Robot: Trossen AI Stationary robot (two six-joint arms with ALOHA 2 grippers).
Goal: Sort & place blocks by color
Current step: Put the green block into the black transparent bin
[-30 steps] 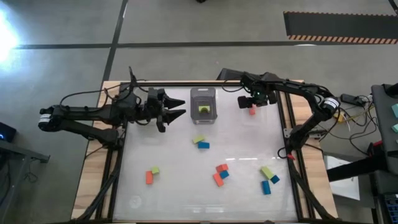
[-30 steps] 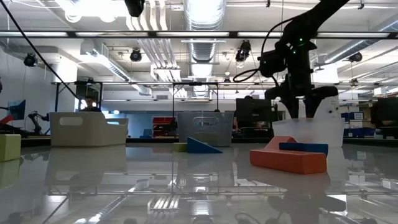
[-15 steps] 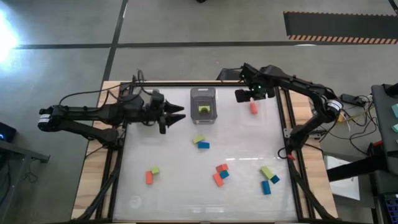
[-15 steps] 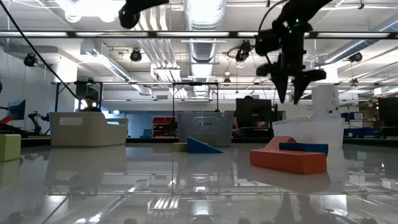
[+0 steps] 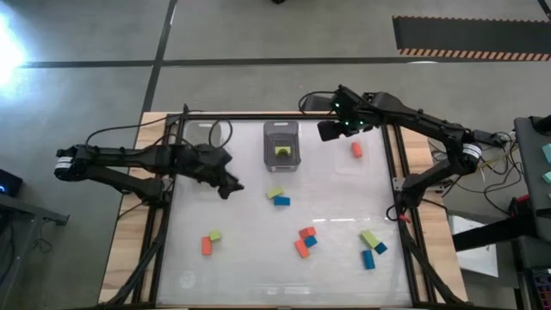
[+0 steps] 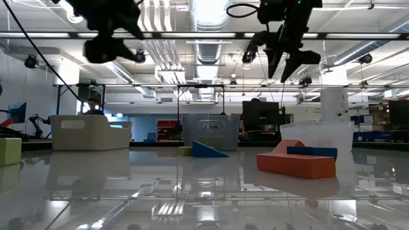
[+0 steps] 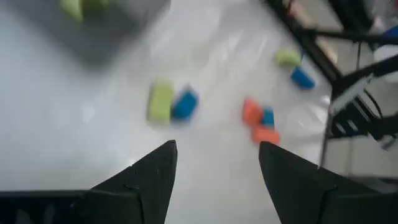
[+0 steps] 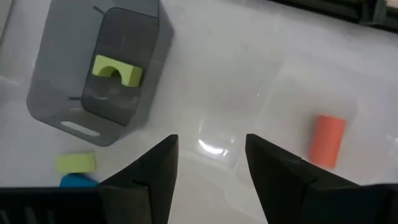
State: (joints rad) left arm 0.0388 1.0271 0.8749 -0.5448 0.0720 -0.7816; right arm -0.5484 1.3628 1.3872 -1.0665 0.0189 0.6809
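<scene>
Small orange, lime green and blue blocks lie scattered on the white table: a green and blue pair at the middle, an orange and blue cluster, an orange and green pair near left, and green and blue ones near right. A green arch block lies in the grey bin. An orange block lies in a clear bin at the far right. My left gripper hangs open, left of the middle pair. My right gripper hangs open in the air between the two bins.
Another clear bin stands at the far left, by my left arm. Black frame rails run along the table's left and right edges. The wide white stretch between the block groups is free room.
My left gripper has tipped from level to slanting downward and sunk, its tips coming toward the table's near side. My right gripper has risen from just above the orange block in the clear bin and swung toward the grey bin. The orange block stays in the bin.
</scene>
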